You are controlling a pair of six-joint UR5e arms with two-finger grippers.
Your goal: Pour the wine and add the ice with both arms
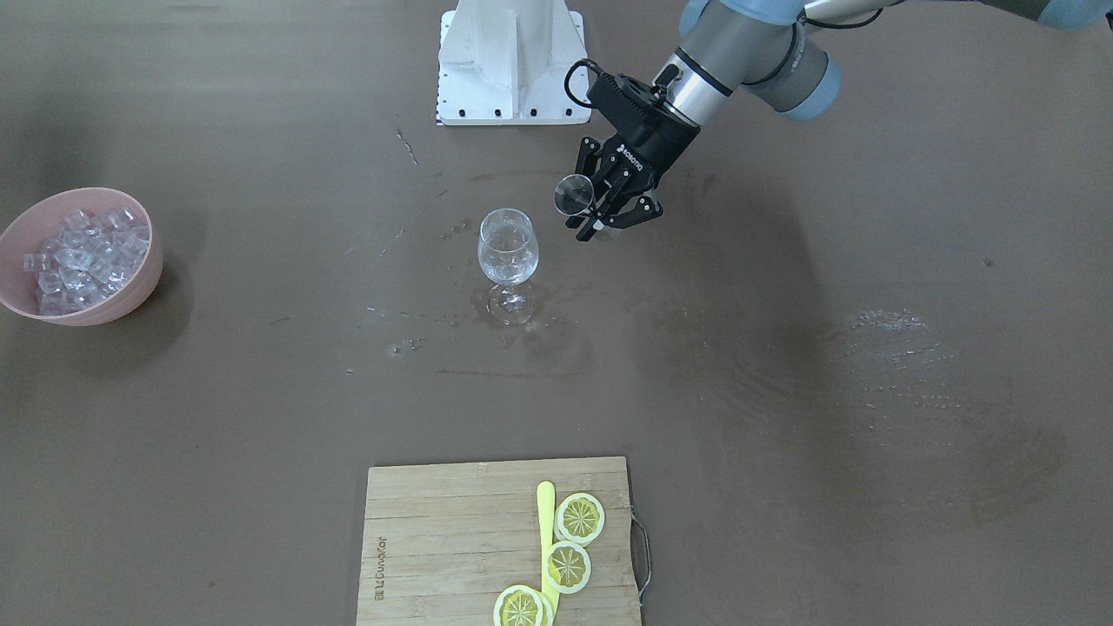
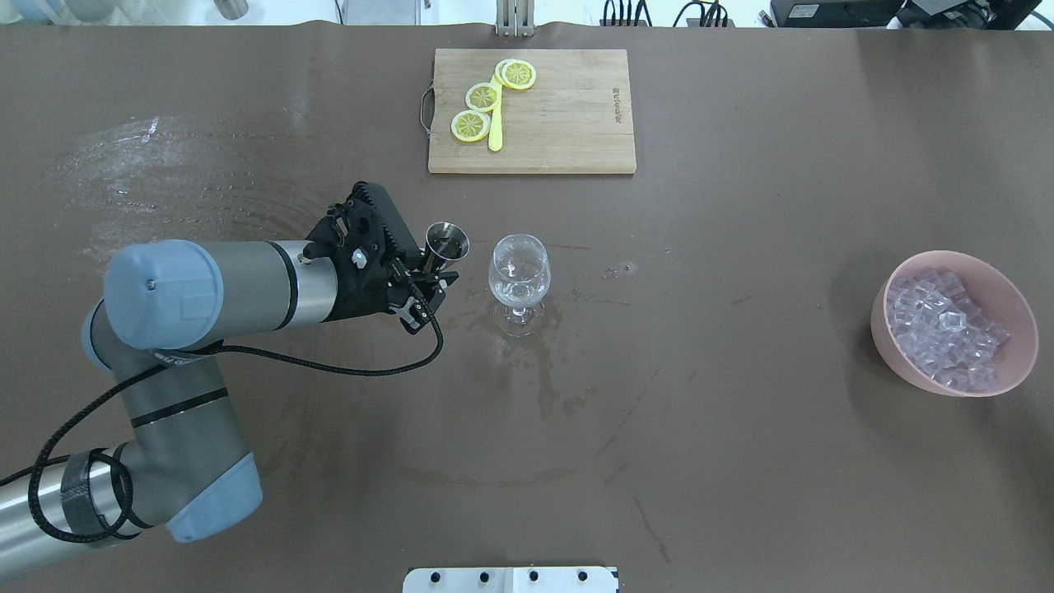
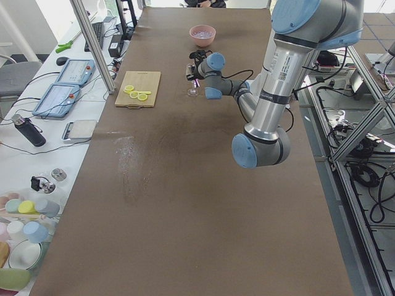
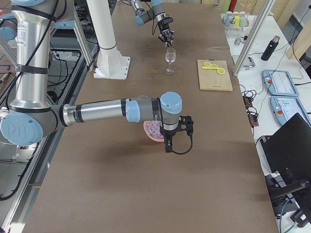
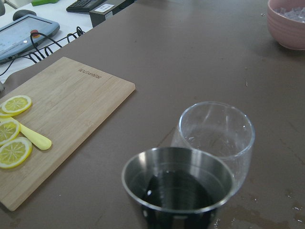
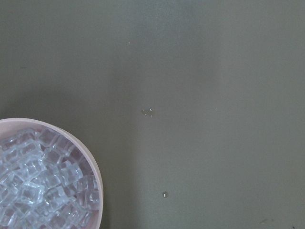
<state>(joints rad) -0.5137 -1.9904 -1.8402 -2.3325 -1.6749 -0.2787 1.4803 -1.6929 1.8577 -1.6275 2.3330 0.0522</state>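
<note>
Left end effector [image 2: 428,276] clamped on steel jigger [image 2: 446,241], dark liquid inside, mouth just beside wine glass [image 2: 519,270] mid-desk: poised for pour. Ice [image 2: 947,325] piled in pink bowl [image 2: 902,369] near desk's right end. Right end effector [image 4: 169,144] above bowl, probably staged for pickup; cannot tell if apart or together.

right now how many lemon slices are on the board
4 round yellow lemon slices on the wooden cutting board: two overlapping at its far edge, one mid-row, one at the near end.
</note>
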